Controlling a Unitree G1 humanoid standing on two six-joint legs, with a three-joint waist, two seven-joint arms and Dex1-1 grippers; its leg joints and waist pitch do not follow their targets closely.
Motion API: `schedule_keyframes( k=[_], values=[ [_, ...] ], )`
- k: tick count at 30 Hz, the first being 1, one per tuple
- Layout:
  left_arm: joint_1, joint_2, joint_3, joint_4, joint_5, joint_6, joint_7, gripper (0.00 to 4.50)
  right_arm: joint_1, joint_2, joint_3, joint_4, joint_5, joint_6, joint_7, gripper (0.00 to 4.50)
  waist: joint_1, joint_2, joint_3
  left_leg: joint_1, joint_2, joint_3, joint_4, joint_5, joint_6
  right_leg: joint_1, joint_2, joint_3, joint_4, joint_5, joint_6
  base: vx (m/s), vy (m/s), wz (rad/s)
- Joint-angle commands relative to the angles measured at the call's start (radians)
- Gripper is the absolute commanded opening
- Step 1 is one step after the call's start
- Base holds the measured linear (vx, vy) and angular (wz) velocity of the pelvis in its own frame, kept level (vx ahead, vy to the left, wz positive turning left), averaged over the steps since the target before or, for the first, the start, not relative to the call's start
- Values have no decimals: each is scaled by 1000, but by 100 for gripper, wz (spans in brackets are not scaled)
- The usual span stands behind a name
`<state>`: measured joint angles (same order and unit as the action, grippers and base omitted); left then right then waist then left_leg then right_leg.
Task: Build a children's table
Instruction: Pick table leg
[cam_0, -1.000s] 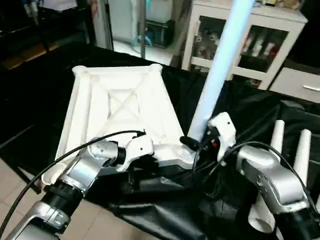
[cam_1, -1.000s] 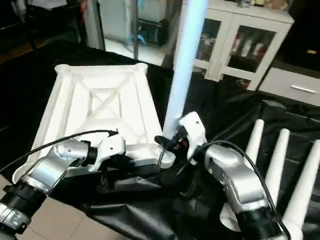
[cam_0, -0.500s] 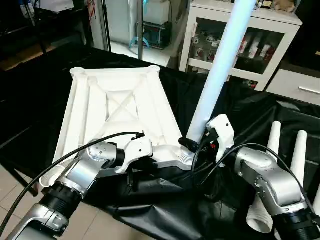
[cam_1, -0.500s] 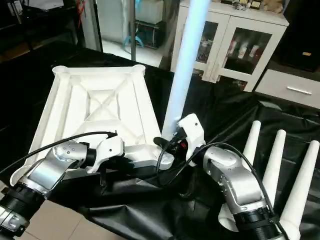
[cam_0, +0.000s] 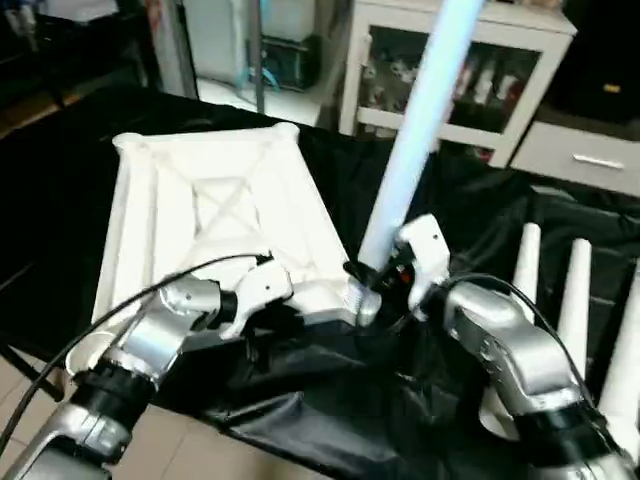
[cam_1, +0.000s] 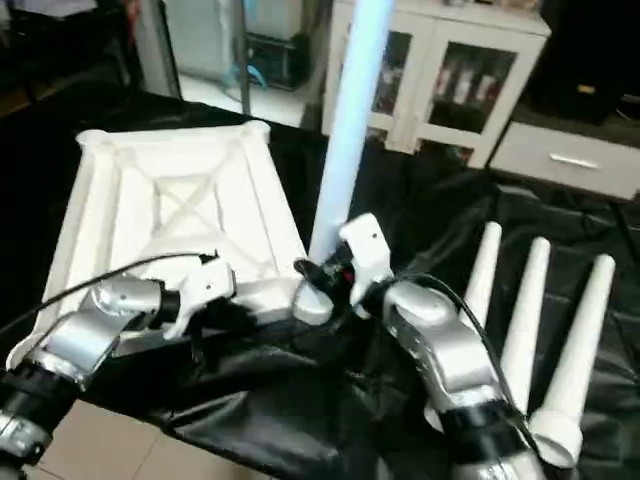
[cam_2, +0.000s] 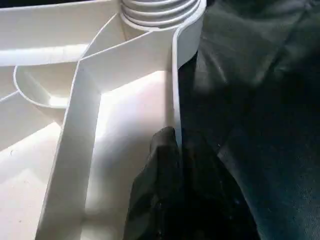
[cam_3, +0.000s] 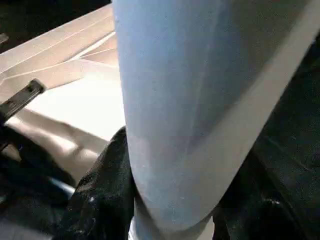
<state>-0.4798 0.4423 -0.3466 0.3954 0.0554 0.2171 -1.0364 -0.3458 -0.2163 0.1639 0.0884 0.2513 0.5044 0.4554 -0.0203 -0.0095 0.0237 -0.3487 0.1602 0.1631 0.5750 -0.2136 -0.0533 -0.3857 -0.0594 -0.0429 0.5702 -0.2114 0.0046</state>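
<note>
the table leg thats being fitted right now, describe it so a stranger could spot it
On the black-covered work table lies a white tabletop, ribbed underside up. At its near right corner one leg stands upright in the right gripper. The other three legs lie flat to the right.

black table cover (cam_0: 330, 420): wrinkled; white glass-door cabinet (cam_0: 500, 60): behind table; tiled floor (cam_1: 90, 450)

The leg (cam_0: 415, 130) now leans about as much as before; its foot sits about as near the corner socket (cam_0: 358, 300).

no readable text, labels or signs
</note>
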Motion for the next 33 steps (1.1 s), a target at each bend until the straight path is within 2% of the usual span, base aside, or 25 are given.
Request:
schedule_keyframes(
  k=[1, 2, 4, 5, 7, 8, 10, 11, 12, 13, 14, 15, 17, 18, 19, 20, 21, 23, 25, 26, 28, 30, 31, 32, 33],
  values=[
    [-12, -26, 34, -7, -13, 26, 47, 0, 30, 11, -31, 222, -85, 40, -142, 183, 0, 8, -12, 2, 70, -50, -105, -547, -74, -3, -92, 48, -88, -512, -113, 0, 0, 0],
    [-13, -63, 49, -22, -19, 74, 99, 0, -6, 45, -57, 298, -97, -7, -215, 183, -5, 13, -9, -1, 69, -54, -105, -551, -80, -1, -97, 46, -87, -536, -117, 0, 0, 0],
    [-20, -80, 55, -17, -20, 93, 121, 0, -26, 56, -66, 335, -101, -27, -242, 183, -6, 13, -10, 0, 68, -55, -104, -553, -79, 1, -99, 46, -90, -559, -109, 0, 0, 0],
    [-24, -98, 55, -14, -13, 107, 149, 0, -47, 68, -76, 375, -103, -47, -270, 183, -3, 12, -12, 5, 67, -51, -101, -547, -71, -2, -95, 47, -95, -552, -102, 0, 0, 0],
    [-31, -136, 51, -6, 8, 128, 211, 0, -91, 90, -95, 456, -104, -86, -326, 183, -3, 13, -11, 8, 66, -46, -98, -532, -67, -7, -94, 50, -94, -513, -123, 0, 0, 0],
    [-32, -169, 56, -8, 14, 155, 257, 0, -114, 106, -108, 497, -101, -108, -359, 183, -1, 13, -16, 5, 68, -43, -99, -502, -65, 0, -93, 51, -89, -464, -134, 0, 0, 0],
    [-43, -196, 61, 6, 15, 170, 292, 0, -140, 118, -117, 539, -99, -126, -382, 183, -1, 14, -16, 3, 67, -39, -98, -477, -65, 1, -90, 51, -85, -415, -148, 0, 0, 0],
    [-70, -278, 95, 32, 8, 222, 405, 0, -197, 148, -131, 626, -100, -166, -440, 183, -2, 9, -17, 6, 65, -30, -94, -461, -59, 0, -87, 53, -84, -386, -161, 0, 0, 0],
    [-90, -322, 116, 50, 3, 240, 468, 0, -226, 163, -138, 666, -100, -183, -467, 183, -3, 11, -15, 7, 64, -30, -93, -460, -60, 0, -87, 51, -82, -389, -168, 0, 0, 0],
    [-114, -375, 146, 71, -1, 263, 549, 0, -264, 181, -149, 723, -101, -210, -502, 183, -3, 6, -21, 11, 61, -27, -87, -445, -54, 2, -88, 50, -84, -389, -171, 0, 0, 0],
    [-136, -414, 164, 89, 3, 271, 614, 0, -290, 195, -154, 759, -103, -230, -526, 183, -1, 1, -25, 9, 61, -26, -83, -413, -46, 7, -91, 52, -82, -360, -177, 0, 0, 0],
    [-159, -454, 188, 111, 3, 277, 689, 0, -315, 208, -157, 795, -110, -254, -556, 183, 6, 1, -27, 3, 61, -19, -82, -357, -30, 12, -89, 52, -79, -294, -187, 0, 0, 0],
    [-180, -486, 207, 134, 2, 277, 750, 0, -337, 217, -159, 827, -114, -274, -579, 183, 17, -2, -29, 8, 58, -9, -76, -314, 7, 10, -85, 49, -79, -253, -197, 0, 0, 0],
    [-210, -525, 231, 170, -2, 262, 830, 0, -362, 229, -159, 863, -118, -297, -602, 183, 18, -9, -31, 6, 59, -6, -74, -298, 16, 11, -84, 49, -77, -242, -198, 0, 0, 0],
    [-215, -531, 234, 175, -2, 259, 840, 0, -366, 231, -158, 868, -119, -300, -605, 183, 21, -9, -32, -1, 56, -6, -73, -273, 29, 15, -84, 47, -74, -231, -201, 0, 0, 0],
    [-227, -544, 241, 189, -2, 251, 867, 0, -375, 235, -157, 879, -120, -307, -611, 183, 23, -8, -35, -1, 57, -6, -73, -257, 35, 18, -83, 46, -71, -218, -199, 0, 0, 0],
    [-229, -546, 242, 192, -1, 250, 872, 0, -378, 237, -158, 885, -121, -311, -612, 183, 26, -9, -37, -8, 57, -6, -71, -218, 48, 23, -86, 44, -66, -177, -202, 53, -19, 0],
    [-241, -557, 251, 209, 12, 247, 898, 0, -408, 249, -169, 933, -126, -347, -627, 183, 29, -11, -46, -11, 57, -3, -61, -110, 83, 31, -85, 42, -46, -24, -233, 60, -20, 1],
    [-242, -554, 255, 213, 15, 248, 901, 0, -416, 250, -176, 948, -128, -358, -630, 183, 29, -10, -45, -15, 57, -2, -60, -76, 107, 32, -86, 40, -42, 24, -256, 0, 0, 0],
    [-245, -544, 261, 218, 18, 250, 901, 0, -422, 250, -187, 959, -128, -368, -632, 183, 32, -11, -43, -13, 58, 1, -57, -66, 131, 33, -88, 39, -42, 33, -270, 0, 0, 0],
    [-255, -543, 269, 231, 17, 251, 910, 0, -434, 252, -203, 987, -129, -388, -635, 183, 32, -8, -41, -11, 60, 2, -58, -80, 133, 31, -88, 38, -46, 3, -272, 0, 0, 0],
    [-267, -542, 272, 247, 10, 247, 914, 0, -444, 251, -213, 1010, -127, -403, -637, 183, 31, -7, -34, -5, 63, 1, -65, -173, 93, 25, -85, 37, -59, -139, -252, 0, 0, 0],
    [-274, -542, 272, 259, 6, 242, 919, 0, -449, 251, -215, 1022, -128, -411, -638, 183, 31, -7, -34, -5, 63, 1, -65, -173, 93, 25, -85, 37, -59, -139, -252, 0, 0, 0],
    [-274, -542, 272, 259, 6, 242, 919, 0, -449, 251, -215, 1022, -128, -411, -638, 183, 31, -7, -34, -1, 64, 0, -68, -198, 69, 23, -82, 39, -60, -160, -241, 0, 0, 0],
    [-280, -541, 270, 269, 1, 236, 915, 0, -454, 250, -218, 1032, -128, -418, -638, 183, 30, -5, -35, -2, 64, -1, -68, -196, 64, 24, -82, 38, -58, -153, -239, 0, 0, 0]
  ],
)
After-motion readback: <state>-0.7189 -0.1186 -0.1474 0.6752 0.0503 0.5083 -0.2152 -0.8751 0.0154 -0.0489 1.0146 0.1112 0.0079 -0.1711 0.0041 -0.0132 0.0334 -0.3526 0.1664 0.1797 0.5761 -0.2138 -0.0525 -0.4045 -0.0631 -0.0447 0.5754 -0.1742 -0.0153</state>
